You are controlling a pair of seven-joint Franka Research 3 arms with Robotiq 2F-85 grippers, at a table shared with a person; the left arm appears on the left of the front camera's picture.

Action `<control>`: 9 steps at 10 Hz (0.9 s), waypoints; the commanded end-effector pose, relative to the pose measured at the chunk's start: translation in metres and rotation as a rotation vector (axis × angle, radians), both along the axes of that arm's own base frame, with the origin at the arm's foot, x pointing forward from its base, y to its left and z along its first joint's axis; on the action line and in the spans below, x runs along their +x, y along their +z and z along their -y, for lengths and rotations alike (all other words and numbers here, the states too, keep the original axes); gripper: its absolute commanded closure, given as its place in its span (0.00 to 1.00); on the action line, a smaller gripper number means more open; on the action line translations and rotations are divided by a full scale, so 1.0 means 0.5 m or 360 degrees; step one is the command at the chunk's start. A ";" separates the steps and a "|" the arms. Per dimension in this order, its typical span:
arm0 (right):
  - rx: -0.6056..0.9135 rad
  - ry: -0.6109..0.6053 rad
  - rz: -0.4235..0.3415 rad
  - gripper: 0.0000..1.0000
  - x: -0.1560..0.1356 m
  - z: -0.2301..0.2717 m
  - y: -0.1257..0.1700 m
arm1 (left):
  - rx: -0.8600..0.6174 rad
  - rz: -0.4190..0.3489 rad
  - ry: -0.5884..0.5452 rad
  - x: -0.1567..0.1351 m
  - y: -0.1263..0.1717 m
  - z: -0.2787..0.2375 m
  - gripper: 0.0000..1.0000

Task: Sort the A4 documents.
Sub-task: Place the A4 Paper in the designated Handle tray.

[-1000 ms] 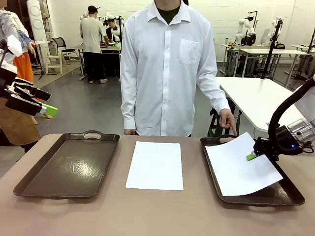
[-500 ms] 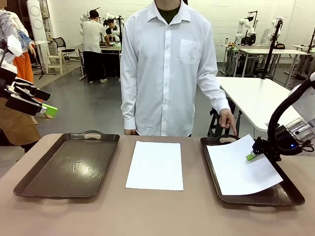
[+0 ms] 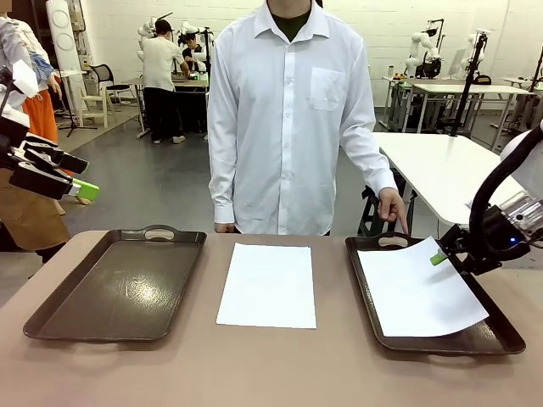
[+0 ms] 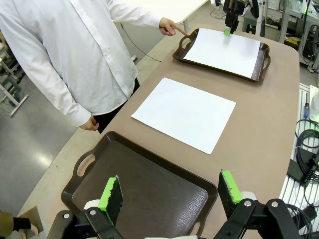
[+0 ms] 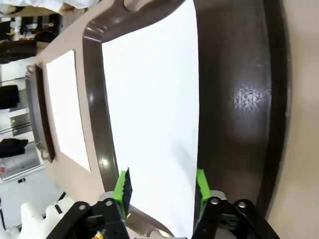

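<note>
Jaws, right: right gripper [image 5: 159, 186] with pads spread, pinching nothing; poised at the right rim of the right tray [image 3: 441, 346], toward its far corner.
Just below: tray sheet [image 3: 422, 292] lying inside that tray, a little skewed, one corner up by the far handle; long axis from near rim to far rim.
Jaws, left: left gripper [image 4: 169, 191] wide apart, empty; hanging high by the left rim of the left tray [image 4: 149, 179], no sheet in it.
Between trays: loose sheet [image 3: 268, 284] flat on the table [image 3: 271, 365], touching neither tray, long axis from near edge to far edge.
Bearing for a next pick: left of the right jaws, right of the left jaws; much the same reach from either, right gripper judged lower.
Far edge: person's hand [image 3: 392, 208] at the right tray's far handle.
</note>
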State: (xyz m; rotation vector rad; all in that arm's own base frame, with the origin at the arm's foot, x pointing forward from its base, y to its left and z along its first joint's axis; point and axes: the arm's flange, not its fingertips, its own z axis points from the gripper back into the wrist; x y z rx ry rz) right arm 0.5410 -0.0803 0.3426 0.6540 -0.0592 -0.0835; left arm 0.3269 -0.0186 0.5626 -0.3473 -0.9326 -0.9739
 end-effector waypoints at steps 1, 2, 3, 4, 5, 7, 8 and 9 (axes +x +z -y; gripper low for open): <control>-0.0080 -0.0060 -0.0037 0.35 -0.023 0.003 0.016 | -0.0007 0.0006 -0.0014 0.005 -0.004 -0.001 0.00; -0.0136 -0.0068 -0.0049 0.03 -0.029 0.006 0.023 | -0.0007 0.0006 -0.0014 0.005 -0.004 -0.001 0.00; -0.0161 -0.0082 -0.0038 0.16 -0.033 0.007 0.031 | -0.0007 0.0006 -0.0014 0.005 -0.004 -0.001 0.00; -0.0172 -0.0087 -0.0022 0.00 -0.036 0.004 0.037 | -0.0007 0.0006 -0.0014 0.005 -0.004 -0.001 0.00; -0.0178 -0.0085 -0.0008 0.00 -0.038 0.000 0.042 | -0.0007 0.0006 -0.0014 0.005 -0.004 -0.001 0.00; -0.0151 -0.0086 0.0044 0.11 -0.037 -0.015 0.046 | -0.0007 0.0006 -0.0014 0.005 -0.004 -0.001 0.00; -0.0131 -0.0055 0.0012 0.11 -0.028 0.010 0.044 | -0.0007 0.0006 -0.0014 0.005 -0.004 -0.001 0.00; -0.0131 -0.0055 0.0012 0.11 -0.028 0.010 0.044 | -0.0007 0.0006 -0.0014 0.005 -0.004 -0.001 0.00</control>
